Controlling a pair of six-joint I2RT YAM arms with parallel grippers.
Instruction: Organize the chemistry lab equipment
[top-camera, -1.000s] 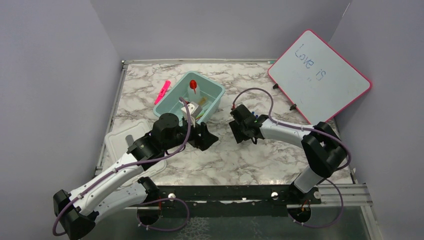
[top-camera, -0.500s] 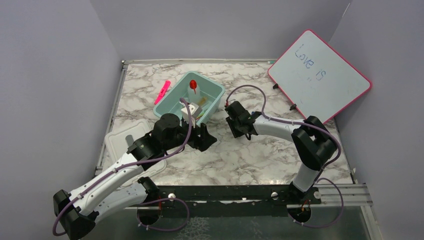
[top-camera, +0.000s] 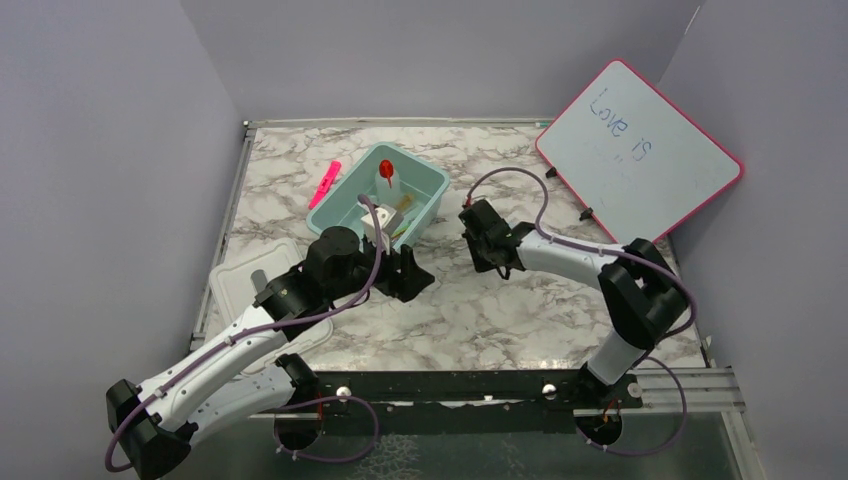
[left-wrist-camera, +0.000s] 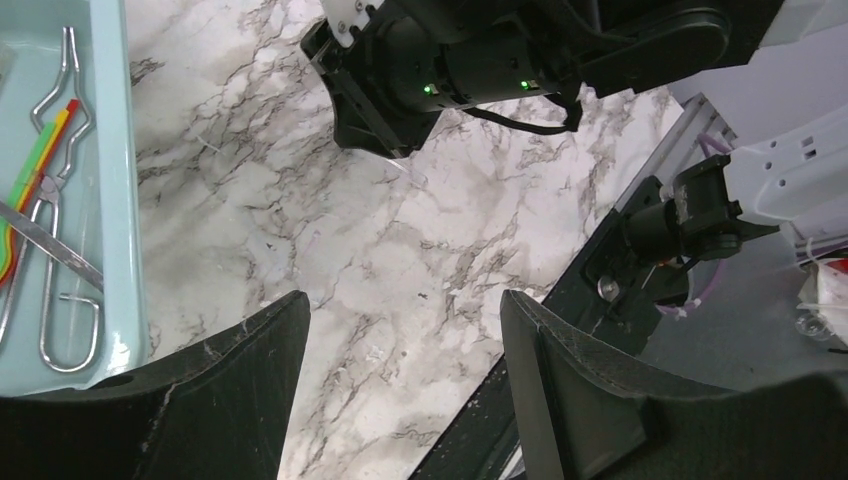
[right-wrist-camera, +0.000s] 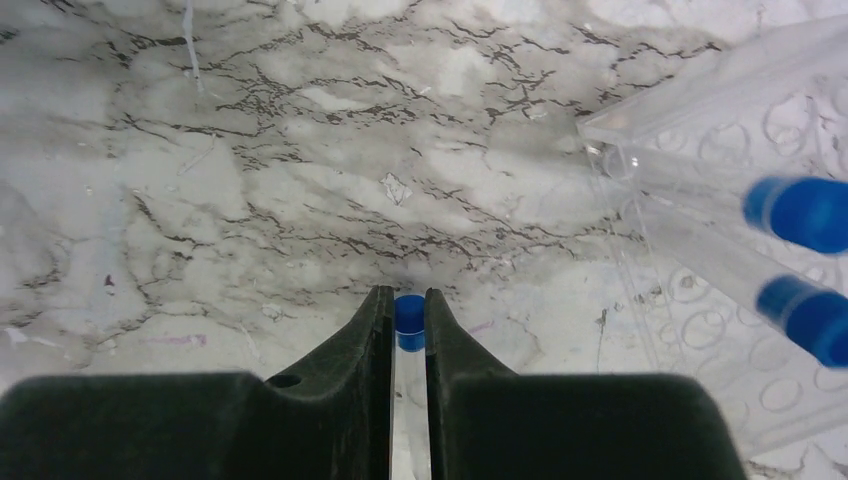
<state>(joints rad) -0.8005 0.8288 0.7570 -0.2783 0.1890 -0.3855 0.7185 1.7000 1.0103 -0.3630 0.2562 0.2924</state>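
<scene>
My right gripper (right-wrist-camera: 408, 310) is shut on a small clear tube with a blue cap (right-wrist-camera: 409, 318), low over the marble table. Just to its right lies a clear plastic rack (right-wrist-camera: 700, 330) holding two more blue-capped tubes (right-wrist-camera: 805, 213). In the top view that gripper (top-camera: 487, 255) sits right of the teal bin (top-camera: 428, 205). The bin holds a red-topped wash bottle, metal tongs (left-wrist-camera: 55, 110) and a green-handled tool (left-wrist-camera: 40, 160). My left gripper (left-wrist-camera: 405, 330) hangs open over bare marble beside the bin's near wall, with nothing between its fingers.
A pink marker (top-camera: 324, 183) lies left of the bin. The pink-framed whiteboard (top-camera: 640, 150) leans at the back right. A white lid (top-camera: 250, 285) rests at the table's left edge, under my left arm. The table's front rail (left-wrist-camera: 560, 300) runs close to my left gripper.
My right gripper has closed from open onto the blue-capped tube, shifting slightly left and then back. The left arm has not moved.
</scene>
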